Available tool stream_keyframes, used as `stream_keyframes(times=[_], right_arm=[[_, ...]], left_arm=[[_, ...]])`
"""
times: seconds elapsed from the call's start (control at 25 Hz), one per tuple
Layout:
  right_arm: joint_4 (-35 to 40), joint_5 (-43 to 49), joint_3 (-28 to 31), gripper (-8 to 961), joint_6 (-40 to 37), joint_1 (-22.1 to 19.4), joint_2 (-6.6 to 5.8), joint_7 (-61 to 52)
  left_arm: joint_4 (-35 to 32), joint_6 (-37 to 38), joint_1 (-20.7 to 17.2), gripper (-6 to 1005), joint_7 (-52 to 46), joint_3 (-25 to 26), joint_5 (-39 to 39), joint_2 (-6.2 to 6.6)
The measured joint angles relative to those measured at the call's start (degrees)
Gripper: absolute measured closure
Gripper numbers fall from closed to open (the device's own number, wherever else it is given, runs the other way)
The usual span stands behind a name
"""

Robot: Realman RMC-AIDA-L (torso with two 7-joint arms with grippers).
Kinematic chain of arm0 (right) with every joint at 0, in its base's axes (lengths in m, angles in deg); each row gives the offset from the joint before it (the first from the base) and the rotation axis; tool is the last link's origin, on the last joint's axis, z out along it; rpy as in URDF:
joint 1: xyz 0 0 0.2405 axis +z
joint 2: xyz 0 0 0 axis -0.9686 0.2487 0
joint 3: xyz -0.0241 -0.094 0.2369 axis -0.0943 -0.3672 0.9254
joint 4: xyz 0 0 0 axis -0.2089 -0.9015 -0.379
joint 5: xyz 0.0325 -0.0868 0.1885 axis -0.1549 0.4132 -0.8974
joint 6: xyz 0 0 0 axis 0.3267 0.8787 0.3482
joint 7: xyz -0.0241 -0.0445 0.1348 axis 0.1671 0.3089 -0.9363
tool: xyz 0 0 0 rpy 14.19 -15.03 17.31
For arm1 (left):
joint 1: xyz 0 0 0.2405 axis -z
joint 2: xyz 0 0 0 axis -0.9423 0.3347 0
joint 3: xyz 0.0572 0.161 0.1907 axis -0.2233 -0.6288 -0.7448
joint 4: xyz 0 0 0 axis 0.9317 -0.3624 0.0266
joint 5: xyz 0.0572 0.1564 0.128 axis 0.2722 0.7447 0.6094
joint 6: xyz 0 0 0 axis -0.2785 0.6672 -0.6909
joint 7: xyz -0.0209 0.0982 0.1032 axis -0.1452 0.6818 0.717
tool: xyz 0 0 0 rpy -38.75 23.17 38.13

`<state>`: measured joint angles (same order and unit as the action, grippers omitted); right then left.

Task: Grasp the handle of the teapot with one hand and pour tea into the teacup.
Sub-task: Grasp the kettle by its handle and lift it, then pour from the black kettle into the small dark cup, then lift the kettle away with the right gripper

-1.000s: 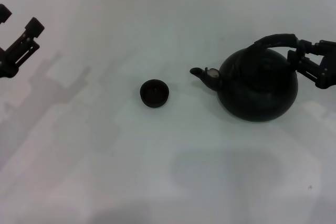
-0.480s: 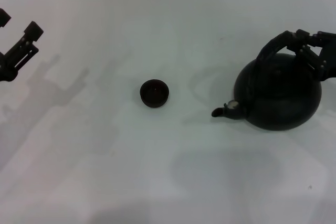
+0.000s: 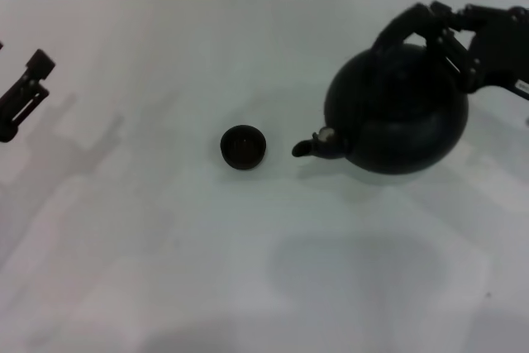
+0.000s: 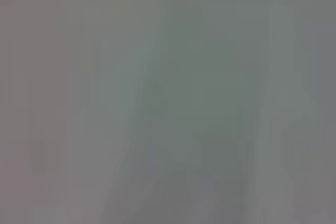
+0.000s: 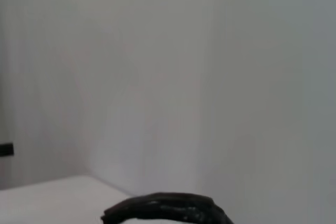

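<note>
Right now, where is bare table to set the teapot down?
Bare table runs wide in front of the teacup and teapot, and between the teacup and the left gripper. It is tight between spout and teacup. The right gripper holds the handle.
</note>
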<state>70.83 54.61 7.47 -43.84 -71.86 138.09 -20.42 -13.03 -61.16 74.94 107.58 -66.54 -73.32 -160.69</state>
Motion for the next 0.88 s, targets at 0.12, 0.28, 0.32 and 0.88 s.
stream_keyframes(times=[0.12, 0.28, 0.32, 0.88], right_arm=[[-0.3, -3.1, -2.7, 781, 1.7, 1.4, 0.08, 4.0], [-0.3, -7.6, -7.8, 802, 5.9, 3.4, 0.1, 10.5], [-0.3, -8.5, -8.8, 806, 6.9, 3.9, 0.11, 11.8], [-2.9, -21.8, -16.9, 827, 15.1, 8.1, 0.21, 34.1]], left_arm=[[2.6, 0.0, 0.0, 127, 0.5, 2.6, 0.0, 0.04], [6.4, 0.2, -0.5, 126, 1.9, 6.3, 0.1, 0.15], [6.9, 0.4, -0.6, 126, 2.1, 6.9, 0.1, 0.16], [10.5, 0.8, -1.2, 127, 3.0, 8.6, 0.1, 0.05]])
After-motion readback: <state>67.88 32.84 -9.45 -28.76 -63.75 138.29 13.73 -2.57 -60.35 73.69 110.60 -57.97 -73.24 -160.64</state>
